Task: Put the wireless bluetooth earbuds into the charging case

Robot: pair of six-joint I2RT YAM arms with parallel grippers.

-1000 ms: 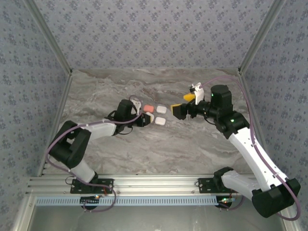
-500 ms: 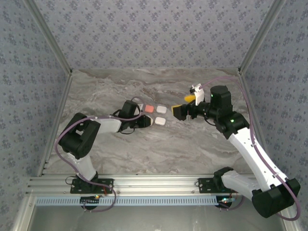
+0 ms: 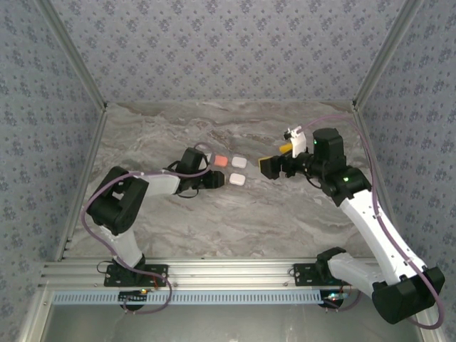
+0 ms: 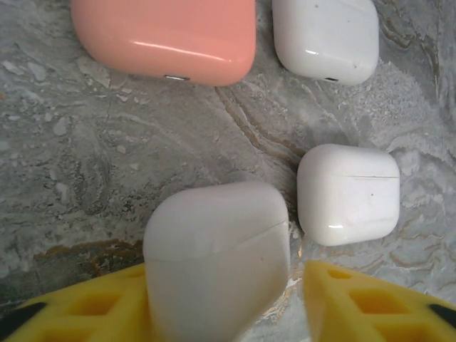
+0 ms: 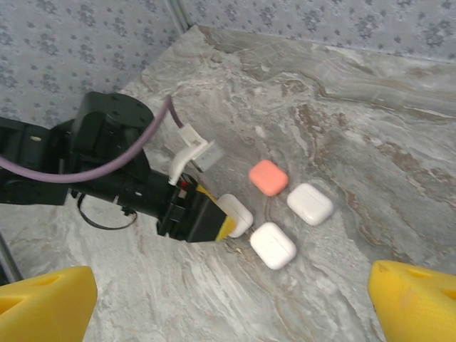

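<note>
Four closed charging cases lie mid-table: a pink one and three white ones. One white case stands between the yellow fingers of my left gripper. The left finger touches it; a gap shows before the right finger, so the jaws are open. The other white cases lie just beyond. My right gripper hovers wide open, holding nothing, to the right of the cases. The earbuds are out of view.
The marble table is walled by patterned panels at the back and sides. An aluminium rail runs along the near edge. The left arm's purple cable loops beside its wrist.
My left gripper has gone from shut on the white case to open around it. The left arm's elbow swung to the right. The right gripper drew back slightly to the right.
</note>
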